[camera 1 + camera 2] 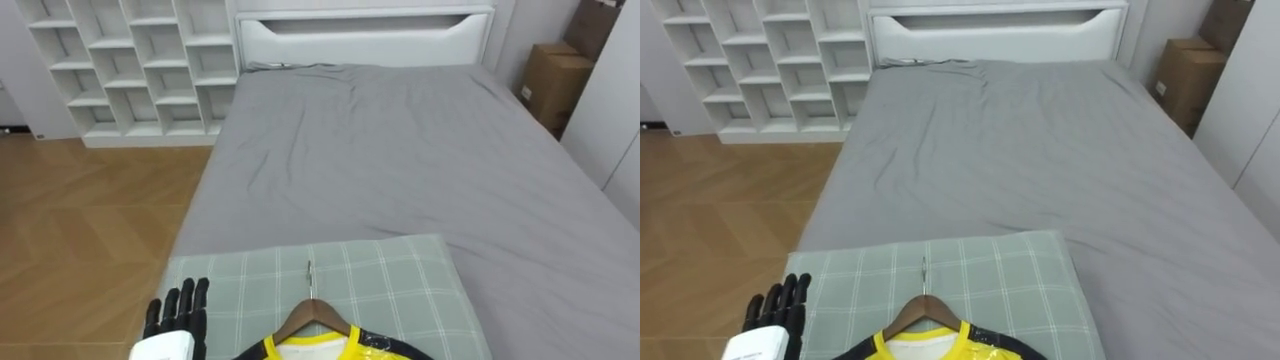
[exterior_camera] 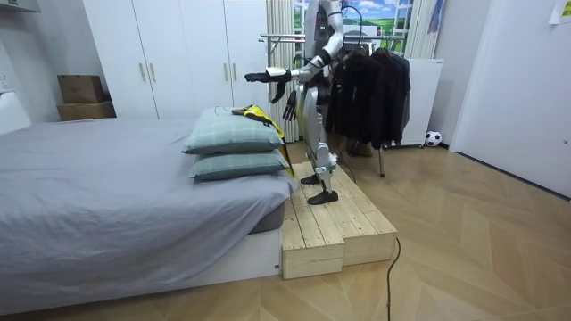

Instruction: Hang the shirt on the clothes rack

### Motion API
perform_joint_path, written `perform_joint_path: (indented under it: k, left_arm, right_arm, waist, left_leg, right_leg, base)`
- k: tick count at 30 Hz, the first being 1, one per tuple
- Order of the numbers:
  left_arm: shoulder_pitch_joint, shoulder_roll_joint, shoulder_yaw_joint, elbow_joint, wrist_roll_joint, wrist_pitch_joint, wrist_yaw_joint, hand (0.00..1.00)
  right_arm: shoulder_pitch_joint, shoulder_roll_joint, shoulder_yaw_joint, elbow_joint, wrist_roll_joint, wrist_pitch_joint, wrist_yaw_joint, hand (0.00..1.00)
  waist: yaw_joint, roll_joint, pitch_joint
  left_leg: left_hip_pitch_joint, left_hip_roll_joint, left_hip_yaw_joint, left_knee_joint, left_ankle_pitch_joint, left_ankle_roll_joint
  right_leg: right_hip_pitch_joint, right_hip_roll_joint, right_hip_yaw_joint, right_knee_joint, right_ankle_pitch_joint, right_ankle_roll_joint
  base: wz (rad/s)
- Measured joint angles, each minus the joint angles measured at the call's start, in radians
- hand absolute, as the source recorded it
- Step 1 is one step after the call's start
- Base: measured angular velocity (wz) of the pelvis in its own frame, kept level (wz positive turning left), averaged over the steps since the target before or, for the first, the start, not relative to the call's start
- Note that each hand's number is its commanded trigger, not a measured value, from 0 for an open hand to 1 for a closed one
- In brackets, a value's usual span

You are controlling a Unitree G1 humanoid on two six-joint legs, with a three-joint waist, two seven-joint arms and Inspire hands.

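Where the robot stands: wooden platform (image 2: pixel 326 227) at the bed's (image 1: pixel 400 150) foot.
Shirt (image 1: pixel 372 346): yellow-black, on wooden hanger (image 1: pixel 312 318), lying on top green pillow (image 1: pixel 400 280).
Left hand (image 1: pixel 178 318): straight fingers, empty, at pillow's left edge.
Right hand (image 2: pixel 290 105): hangs low; grip I cannot tell.
Room: white shelf unit (image 1: pixel 130 65), clothes rack (image 2: pixel 270 37).

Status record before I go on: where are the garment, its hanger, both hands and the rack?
garment: yellow-and-black shirt on a wooden hanger, lying on the top green checked pillow
left hand: open, at the pillow's left edge, apart from the hanger
right hand: low at the robot's side
robot: on the wooden platform at the bed's foot
clothes rack: behind the robot, dark clothes hung
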Motion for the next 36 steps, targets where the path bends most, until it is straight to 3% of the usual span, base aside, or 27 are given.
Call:
perform_joint_path:
  k: [9,21,30,36]
  left_arm:
    - [-0.046,0.001,-0.018,0.004,0.000,-0.001,-0.030,0.00]
    - [-0.183,0.000,-0.036,0.167,-0.001,0.020,-0.048,0.00]
    - [-0.232,-0.001,-0.040,0.162,0.000,0.025,-0.070,0.00]
    - [-0.251,-0.004,-0.061,0.154,-0.021,0.046,-0.107,0.00]
  right_arm:
    - [-0.002,0.001,0.001,0.000,-0.002,-0.003,-0.003,0.00]
    - [-0.055,0.002,0.062,0.039,0.019,-0.005,-0.010,0.00]
    - [-0.065,0.003,0.067,0.038,0.015,-0.004,-0.010,0.00]
    - [-0.071,0.002,0.076,0.038,0.016,-0.001,-0.009,0.00]
  waist:
    - [-0.007,-0.009,-0.0002]
    - [-0.034,-0.022,0.0006]
    - [-0.036,-0.024,-0.0003]
    - [-0.040,-0.025,-0.0006]
  left_leg:
    - [-0.003,0.003,0.019,-0.010,0.000,0.000]
    - [-0.080,0.003,0.016,-0.002,0.003,0.000]
    - [-0.096,0.003,0.015,-0.003,0.003,0.000]
    - [-0.096,0.003,0.015,-0.004,0.003,0.000]
  right_leg:
    - [-0.015,0.002,0.027,0.002,0.001,-0.001]
    - [-0.090,0.002,0.025,0.015,0.001,-0.002]
    - [-0.106,0.002,0.025,0.014,0.001,-0.002]
    - [-0.107,0.002,0.025,0.014,0.001,-0.002]
  base:
    - [-0.07]
    - [0.01]
    - [0.00]
    - [0.00]
